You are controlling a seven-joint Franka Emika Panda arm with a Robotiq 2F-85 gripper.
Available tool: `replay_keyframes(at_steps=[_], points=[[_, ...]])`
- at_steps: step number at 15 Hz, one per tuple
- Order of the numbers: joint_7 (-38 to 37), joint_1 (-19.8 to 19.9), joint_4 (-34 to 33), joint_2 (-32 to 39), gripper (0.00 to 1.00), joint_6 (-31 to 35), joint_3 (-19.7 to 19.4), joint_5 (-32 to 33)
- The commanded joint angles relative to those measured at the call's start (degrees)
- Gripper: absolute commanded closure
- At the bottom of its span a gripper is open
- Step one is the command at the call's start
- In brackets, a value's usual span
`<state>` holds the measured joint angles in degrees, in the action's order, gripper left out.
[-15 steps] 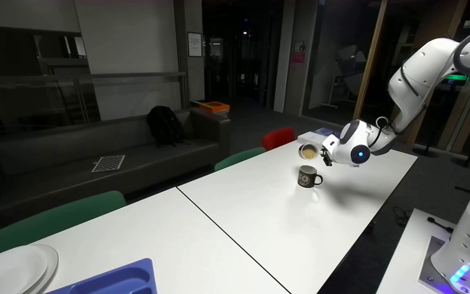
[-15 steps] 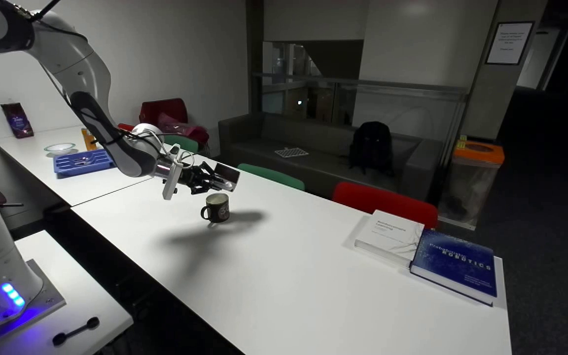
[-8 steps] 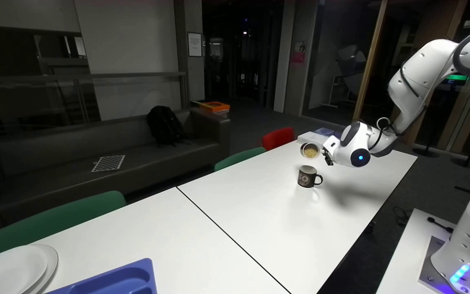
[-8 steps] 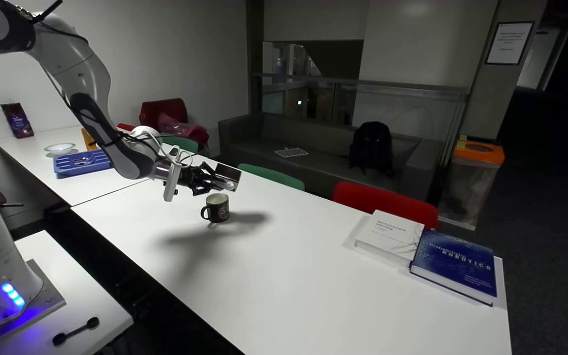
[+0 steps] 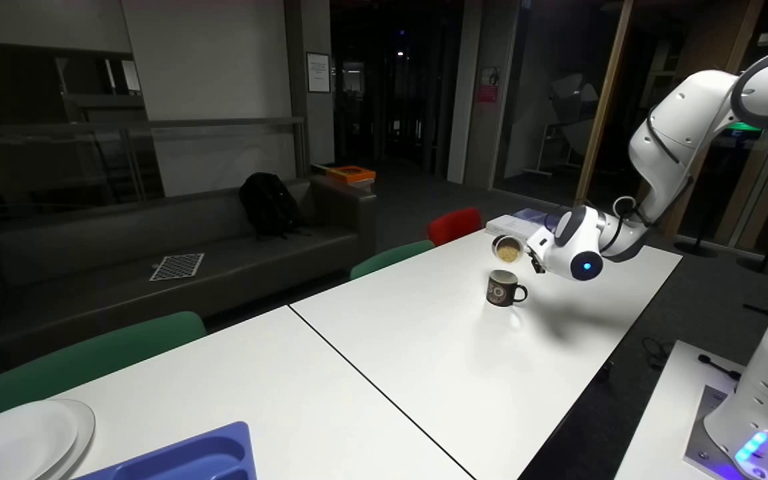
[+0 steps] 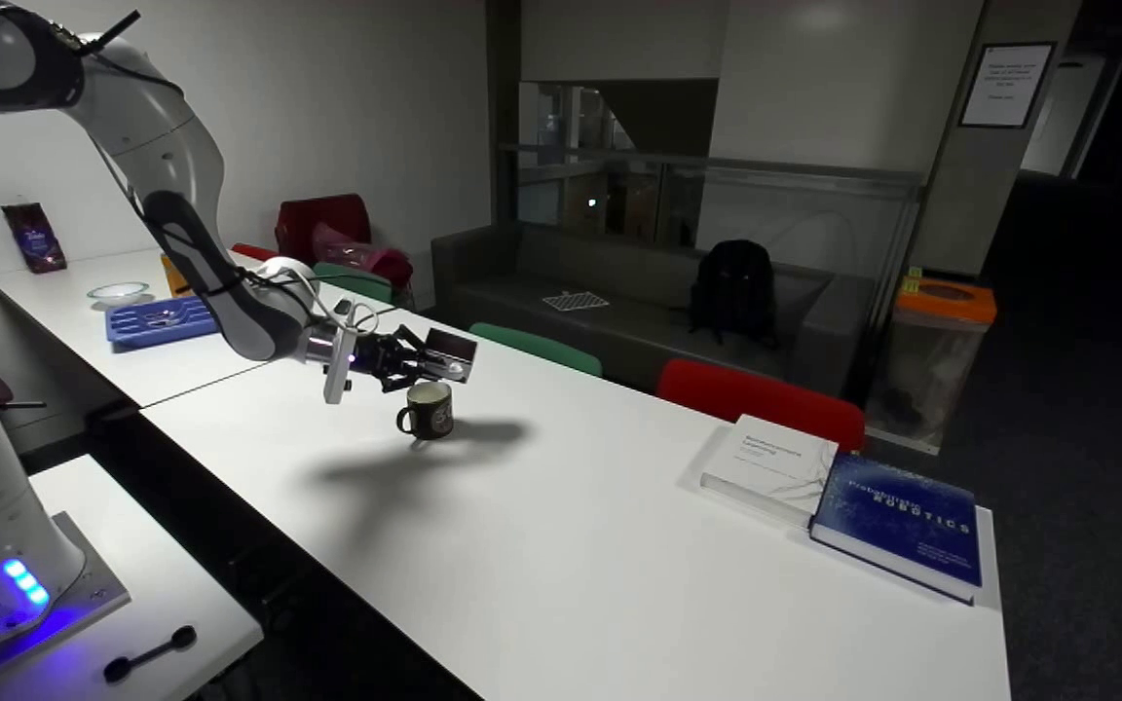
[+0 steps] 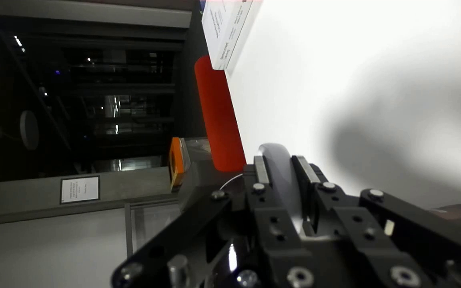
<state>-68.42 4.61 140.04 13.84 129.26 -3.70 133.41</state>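
The gripper (image 7: 281, 164) (arm (image 5: 676, 127) bent) points nearly level.

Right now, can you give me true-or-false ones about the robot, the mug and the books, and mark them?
1. The gripper holds a tilted cup. True.
2. The cup is empty. False: golden grains show inside it.
3. A mug stands upright on the table. True.
4. The mug has no handle. False: its handle shows.
5. A white book lies beside a blue book. True.
6. The blue book is nearer the mug. False: the white book is.
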Motion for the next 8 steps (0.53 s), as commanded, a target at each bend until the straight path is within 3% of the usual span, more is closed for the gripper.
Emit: replay_keyframes(at_steps=[1,8], points=[[-1.15,0.69,1.5,-1.68,0.95,-4.63,1.32,2.41],[-0.53,0.54,1.76,-0.39,0.95,-8.15,2.1,2.21]])
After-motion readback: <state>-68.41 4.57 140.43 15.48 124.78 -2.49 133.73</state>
